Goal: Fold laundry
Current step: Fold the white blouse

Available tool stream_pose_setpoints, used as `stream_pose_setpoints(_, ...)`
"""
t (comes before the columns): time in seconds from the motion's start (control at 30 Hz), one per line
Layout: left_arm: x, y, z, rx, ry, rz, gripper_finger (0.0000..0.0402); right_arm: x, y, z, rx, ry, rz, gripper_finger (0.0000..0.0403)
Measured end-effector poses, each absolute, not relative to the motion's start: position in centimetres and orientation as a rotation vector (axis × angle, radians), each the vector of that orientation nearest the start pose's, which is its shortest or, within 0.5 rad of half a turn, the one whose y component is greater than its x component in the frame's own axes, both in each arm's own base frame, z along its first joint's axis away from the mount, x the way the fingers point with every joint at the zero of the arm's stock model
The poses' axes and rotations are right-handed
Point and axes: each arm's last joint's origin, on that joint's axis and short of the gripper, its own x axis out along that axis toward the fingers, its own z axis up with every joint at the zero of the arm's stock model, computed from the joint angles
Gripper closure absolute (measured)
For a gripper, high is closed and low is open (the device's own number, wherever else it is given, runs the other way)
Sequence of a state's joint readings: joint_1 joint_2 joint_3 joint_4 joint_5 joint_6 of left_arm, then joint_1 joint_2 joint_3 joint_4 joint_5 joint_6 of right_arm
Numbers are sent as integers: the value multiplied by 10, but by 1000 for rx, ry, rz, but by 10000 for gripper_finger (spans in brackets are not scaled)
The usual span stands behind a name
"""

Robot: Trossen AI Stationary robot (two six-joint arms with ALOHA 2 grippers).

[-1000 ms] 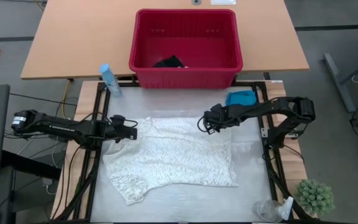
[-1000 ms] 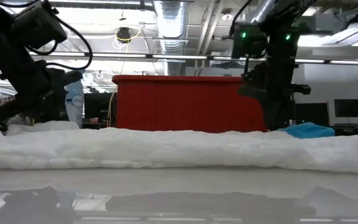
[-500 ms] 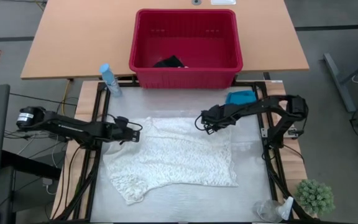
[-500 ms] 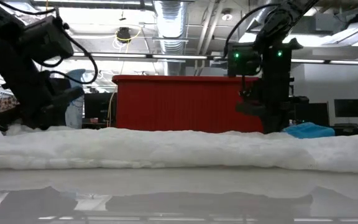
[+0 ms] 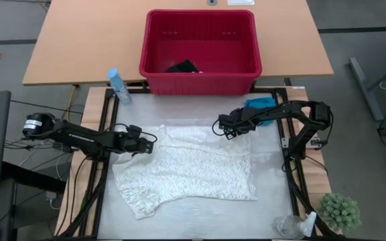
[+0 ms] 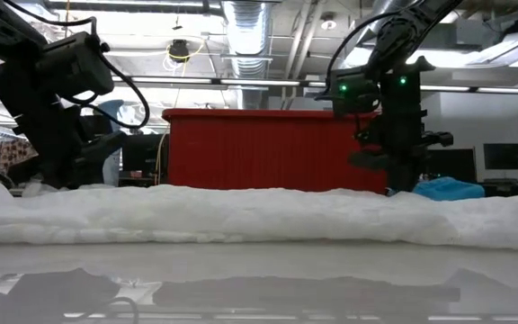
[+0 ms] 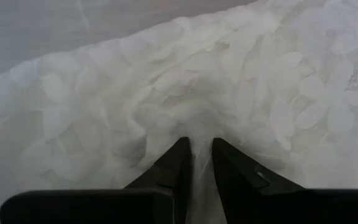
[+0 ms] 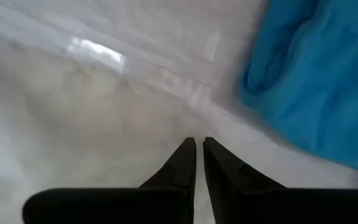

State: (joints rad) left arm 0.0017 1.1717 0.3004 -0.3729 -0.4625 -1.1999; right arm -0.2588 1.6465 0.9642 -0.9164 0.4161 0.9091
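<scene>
One claw down on the cream lacy cloth (image 5: 186,167). We see the left claw (image 7: 196,149) pinching its left edge. Right claw (image 8: 199,149) nearly closed at the far right corner; grip we can't tell.

From above I am seeing a grey floor (image 5: 360,27) running around a long tan wooden table (image 5: 79,40) that is standing just behind my pale worktop (image 5: 200,217), with a small green potted plant (image 5: 340,211) sitting at the worktop's near right corner. Across the low view, silver ceiling ducts (image 6: 250,22) are gleaming under bright overhead light, and a dark monitor (image 6: 506,156) is showing at the far right.
</scene>
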Motion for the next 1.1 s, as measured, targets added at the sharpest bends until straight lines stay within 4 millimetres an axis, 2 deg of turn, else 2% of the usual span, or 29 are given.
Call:
stream_pose_setpoints(0.17, 151, 11, 111, -732, 799, 1020, 336, 249, -79, 169, 525, 1261, -1217, 345)
stream_pose_setpoints(0.3, 155, 10, 120, -714, 797, 977, 336, 247, -75, 176, 510, 1241, -1211, 345)
stream_pose_setpoints(0.5, 163, 10, 142, -665, 763, 867, 336, 242, -58, 205, 497, 1131, -1123, 345)
stream_pose_setpoints(0.7, 168, 9, 161, -537, 761, 721, 325, 233, -40, 230, 470, 1047, -1008, 345)
stream_pose_setpoints(0.87, 169, 6, 166, -496, 797, 576, 286, 225, -25, 247, 432, 975, -926, 345)
stream_pose_setpoints(1.1, 172, 2, 176, -494, 767, 386, 197, 213, -3, 266, 359, 904, -798, 345)
